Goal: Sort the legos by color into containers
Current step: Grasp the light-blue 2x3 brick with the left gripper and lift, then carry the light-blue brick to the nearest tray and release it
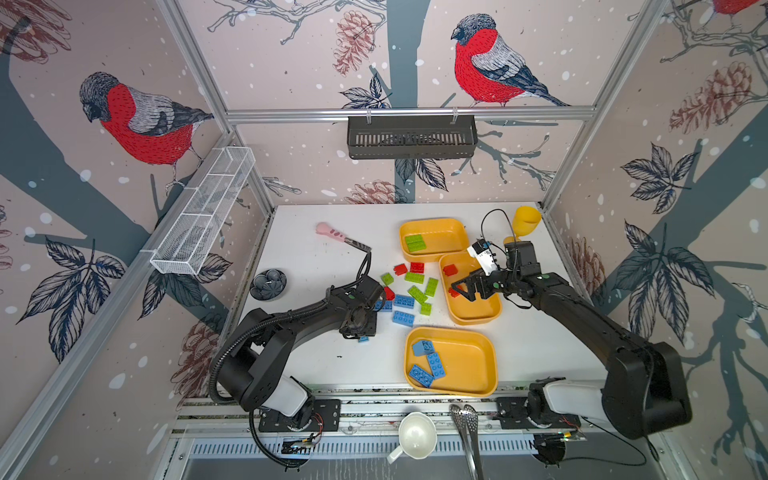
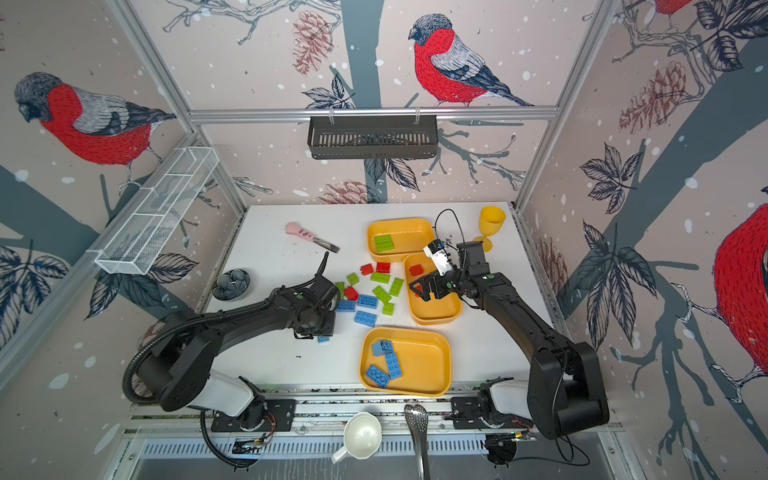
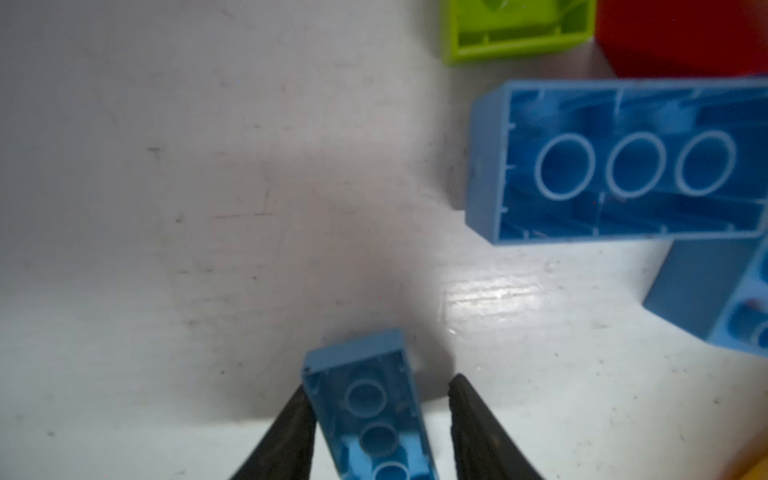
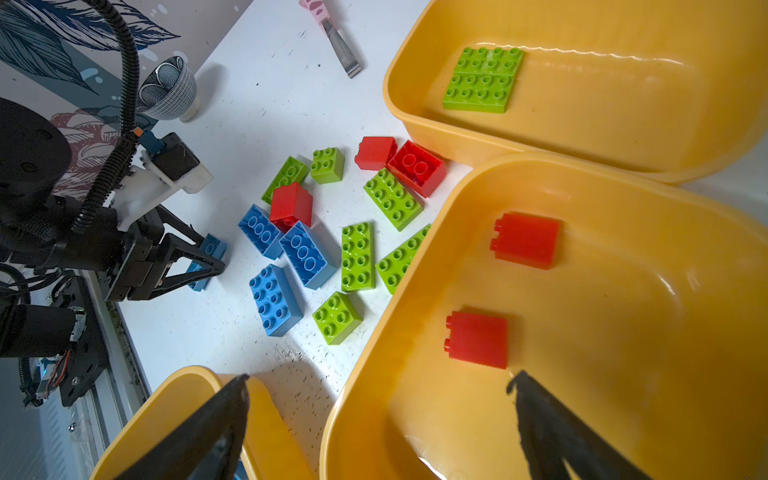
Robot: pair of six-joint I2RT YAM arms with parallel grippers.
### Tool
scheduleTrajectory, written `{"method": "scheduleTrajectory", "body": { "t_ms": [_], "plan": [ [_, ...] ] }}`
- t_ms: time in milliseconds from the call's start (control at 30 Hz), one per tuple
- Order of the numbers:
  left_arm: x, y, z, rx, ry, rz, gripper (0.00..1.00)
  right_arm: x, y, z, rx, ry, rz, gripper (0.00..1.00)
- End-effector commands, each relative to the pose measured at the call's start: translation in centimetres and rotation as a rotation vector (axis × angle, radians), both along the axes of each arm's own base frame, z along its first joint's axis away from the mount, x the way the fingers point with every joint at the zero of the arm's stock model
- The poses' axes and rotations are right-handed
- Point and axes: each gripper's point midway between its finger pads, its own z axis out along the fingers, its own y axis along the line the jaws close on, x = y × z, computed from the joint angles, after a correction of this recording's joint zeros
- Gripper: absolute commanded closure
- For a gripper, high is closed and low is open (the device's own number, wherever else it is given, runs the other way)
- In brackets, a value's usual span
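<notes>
White tabletop [image 1: 316, 365], scuffed and speckled, with a scatter of loose bricks [image 1: 403, 300] in its middle. From where I stand, the step in hand looks like the pick of a blue piece.

The left gripper [image 3: 378, 382] is down at the table. Its jaws are narrowed round a small blue brick [image 3: 370, 411] that lies hollow side up, a little apart from the scatter. One finger is against the brick's side. By the other a sliver of table shows, so the grip is not yet made.

The right gripper [image 4: 379, 376] hangs wide and empty over the middle tray [image 1: 478, 309], which holds two red pieces. The far tray [image 1: 449, 235] has lime green ones and the near tray [image 1: 478, 365] has three blue.

Next, I'd judge, the left jaws need to close squarely on the brick's long sides. Then they must lift it clear and carry it over to the near tray without brushing the blue pieces lying near it. It is a narrow piece, so it may twist if pinched off-centre. Plenty of red, green and blue lies loose on the table.
</notes>
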Motion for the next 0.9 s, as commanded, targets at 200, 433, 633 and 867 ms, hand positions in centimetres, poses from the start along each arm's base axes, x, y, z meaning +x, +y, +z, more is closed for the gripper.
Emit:
{"method": "scheduleTrajectory", "body": {
  "t_ms": [200, 433, 633, 867],
  "plan": [
    [1.4, -1.5, 3.0, -0.066, -0.048, -0.021, 0.7, -1.0, 0.6, 1.1, 0.014, -0.018, 0.043, 0.01],
    [3.0, -8.0, 10.1, -0.332, -0.113, -0.16, 0.72, -1.7, 0.5, 2.4, 0.022, -0.043, 0.049, 0.01],
    [1.0, -12.8, 13.0, -0.391, -0.113, -0.28, 0.73, -1.5, -0.7, 2.8, 0.02, -0.059, 0.003, 0.0],
    [-3.1, -17.6, 12.5, -0.398, -0.058, -0.44, 0.73, -1.5, -1.2, 2.6, 0.011, -0.057, -0.006, 0.01]
  ]
}}
